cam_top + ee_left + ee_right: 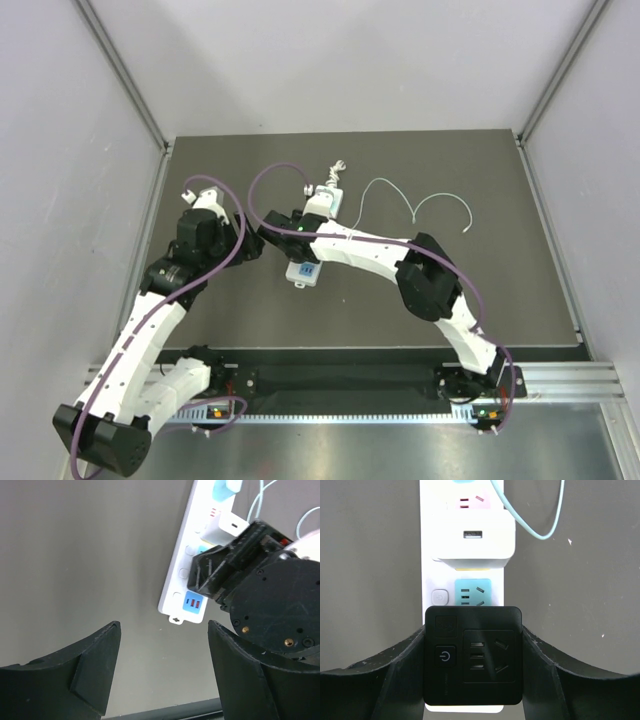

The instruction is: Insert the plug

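My right gripper [473, 645] is shut on a black square adapter [473, 655] that has a power button and a socket face. It holds the adapter right over the near part of the long white power strip [427, 555]; I cannot tell whether it is seated. The teal-green plug [226, 485] sits at the strip's far end, only its edge showing, with its thin cable [545, 530] looping away. My left gripper [164, 626] is open and empty, above the mat short of the strip's blue end [194, 602].
A plain white square block [472, 537] is plugged into the strip just beyond a free teal socket [472, 592]. The thin white cable [420, 205] curls over the dark mat [520, 290] at the back right. Grey walls surround the table.
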### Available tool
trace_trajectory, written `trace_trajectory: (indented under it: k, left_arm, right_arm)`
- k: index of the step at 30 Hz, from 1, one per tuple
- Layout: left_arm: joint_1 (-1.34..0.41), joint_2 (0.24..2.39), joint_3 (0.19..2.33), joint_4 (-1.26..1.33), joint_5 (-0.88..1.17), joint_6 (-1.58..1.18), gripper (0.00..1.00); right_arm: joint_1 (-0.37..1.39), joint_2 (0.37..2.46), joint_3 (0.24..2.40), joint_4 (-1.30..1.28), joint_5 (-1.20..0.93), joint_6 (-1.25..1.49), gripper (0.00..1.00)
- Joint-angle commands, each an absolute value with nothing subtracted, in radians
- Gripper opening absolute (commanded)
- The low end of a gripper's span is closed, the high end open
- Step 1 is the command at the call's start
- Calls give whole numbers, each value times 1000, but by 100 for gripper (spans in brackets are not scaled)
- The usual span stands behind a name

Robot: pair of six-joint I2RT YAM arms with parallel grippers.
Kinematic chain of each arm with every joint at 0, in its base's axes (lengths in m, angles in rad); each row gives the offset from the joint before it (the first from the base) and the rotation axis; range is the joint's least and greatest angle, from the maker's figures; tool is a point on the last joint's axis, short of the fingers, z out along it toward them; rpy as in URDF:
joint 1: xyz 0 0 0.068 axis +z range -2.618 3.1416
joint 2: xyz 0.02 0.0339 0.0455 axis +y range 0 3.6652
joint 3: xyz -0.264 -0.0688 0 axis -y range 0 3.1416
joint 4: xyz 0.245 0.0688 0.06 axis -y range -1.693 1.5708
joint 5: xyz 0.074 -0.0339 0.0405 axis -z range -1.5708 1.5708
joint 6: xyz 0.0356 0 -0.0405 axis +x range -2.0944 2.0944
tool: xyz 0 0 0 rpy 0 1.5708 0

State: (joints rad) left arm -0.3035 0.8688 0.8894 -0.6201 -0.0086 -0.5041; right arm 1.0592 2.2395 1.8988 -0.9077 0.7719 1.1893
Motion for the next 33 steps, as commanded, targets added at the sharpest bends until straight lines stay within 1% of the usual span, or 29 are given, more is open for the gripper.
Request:
trace_trajectory:
  k: [1, 3, 5, 6, 8, 9, 12, 18, 19, 22, 23, 24, 25, 29, 30, 32, 33]
  left_arm:
    - [-310, 835, 919, -600, -41, -531, 75]
    - [-310, 822, 955, -632, -113, -561, 76]
    - [-310, 805, 1000, -659, -251, -603, 78]
    - [-307, 805, 1067, -699, -296, -613, 78]
    - [-307, 815, 1126, -697, -356, -620, 78]
    - [-305, 821, 1164, -674, -360, -618, 78]
    - [-305, 873, 1259, -709, -380, -644, 78]
    - [-305, 896, 1319, -701, -296, -683, 78]
    - [-305, 894, 1322, -700, -292, -678, 78]
    - [-305, 888, 1322, -696, -272, -658, 78]
    - [-305, 888, 1322, -690, -265, -644, 78]
    - [-305, 885, 1316, -686, -255, -637, 78]
    - [-305, 882, 1315, -686, -244, -631, 78]
    - [-305, 864, 1302, -692, -206, -604, 78]
    - [-305, 859, 1293, -695, -196, -601, 78]
    - [-305, 842, 1284, -699, -172, -592, 78]
    - [-305, 839, 1278, -710, -163, -591, 78]
  right_arm:
    - [1135, 2445, 1819, -1071, 560, 1292, 0]
    - [1134, 2477, 1865, -1112, 560, 1293, 0]
    - [1141, 2519, 1919, -1138, 580, 1299, 0]
    - [1147, 2523, 1917, -1134, 581, 1304, 0]
    - [1154, 2502, 1856, -1082, 592, 1305, 0]
    - [1151, 2497, 1835, -1034, 578, 1304, 0]
    - [1146, 2520, 1835, -1043, 558, 1302, 0]
    - [1138, 2534, 1835, -1043, 514, 1273, 0]
    - [1138, 2527, 1822, -1042, 518, 1269, 0]
    - [1121, 2468, 1699, -953, 491, 1244, 1]
    - [1108, 2456, 1686, -942, 492, 1236, 4]
    - [1104, 2444, 1680, -933, 494, 1221, 14]
    - [1098, 2421, 1680, -931, 495, 1204, 18]
    - [1075, 2347, 1681, -937, 528, 1128, 27]
    - [1075, 2330, 1681, -933, 537, 1112, 36]
    - [1077, 2281, 1693, -933, 546, 1069, 44]
    - [1075, 2266, 1698, -936, 548, 1057, 52]
